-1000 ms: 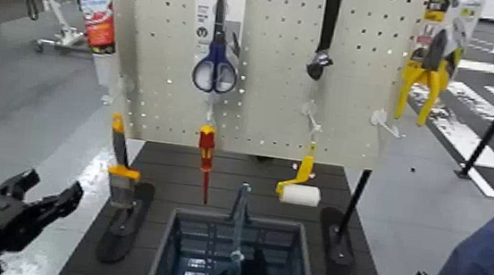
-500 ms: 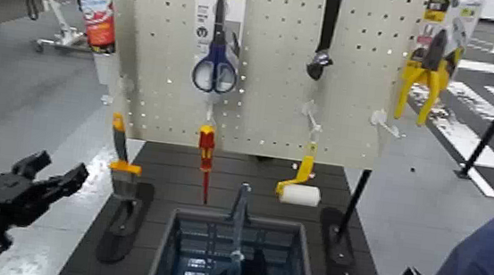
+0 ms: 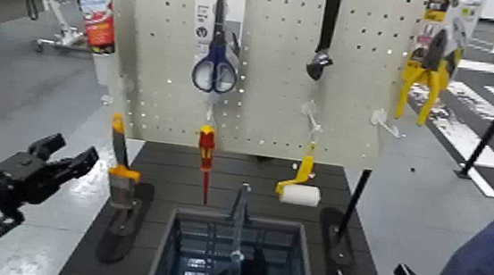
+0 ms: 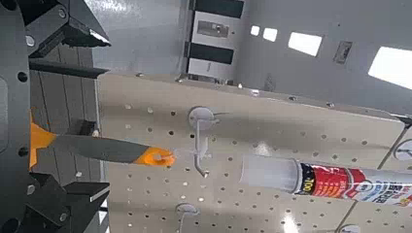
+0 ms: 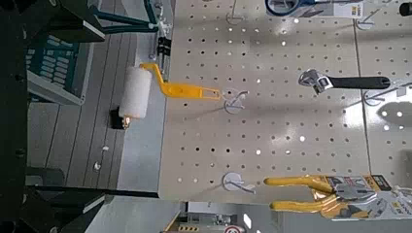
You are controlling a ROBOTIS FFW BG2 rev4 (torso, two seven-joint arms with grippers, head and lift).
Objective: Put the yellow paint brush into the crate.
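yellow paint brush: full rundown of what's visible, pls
The yellow paint brush is slim and flat: an orange-yellow handle tip, a dark handle, an orange-yellow band and short grey bristles below. It hangs upright at the lower left edge of the pegboard, handle tip up at a white hook, bristles down above a dark base foot. The left wrist view shows handle and tip. Nothing grips it: the left pincer is open and apart from it, to its left.

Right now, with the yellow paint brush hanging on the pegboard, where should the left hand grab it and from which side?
Probably the dark handle of the yellow paint brush, between its orange tip and orange band. It hangs bristles-down at the pegboard's left edge, so that side is free. The left hand is open beside it; come in sideways from the robot's left.
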